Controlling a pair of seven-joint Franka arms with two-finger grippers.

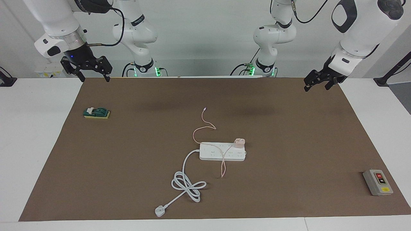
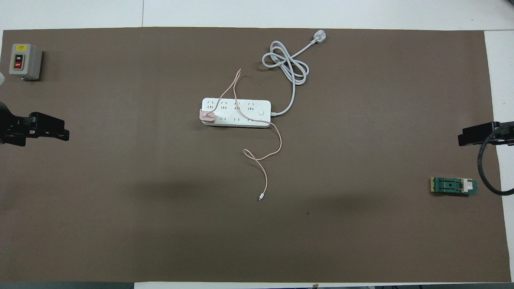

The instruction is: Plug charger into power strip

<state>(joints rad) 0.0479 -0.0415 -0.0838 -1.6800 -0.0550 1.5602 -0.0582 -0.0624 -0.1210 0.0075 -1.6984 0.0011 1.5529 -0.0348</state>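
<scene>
Pink charger (image 1: 239,142) sits on the power strip (image 1: 221,151)

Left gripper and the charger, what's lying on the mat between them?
Nothing: only bare brown mat runs from the left gripper to the charger on the power strip, clearest in the overhead view.

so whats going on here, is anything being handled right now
Nothing is being handled. Both arms wait, raised at the table's ends: the left end effector and the right end effector are open and empty. In the middle of the mat, the pink charger sits on the power strip at the strip's end toward the left arm, apparently plugged in, though how firmly it is seated cannot be judged. Its thin pink cable trails across the strip and onto the mat.
</scene>
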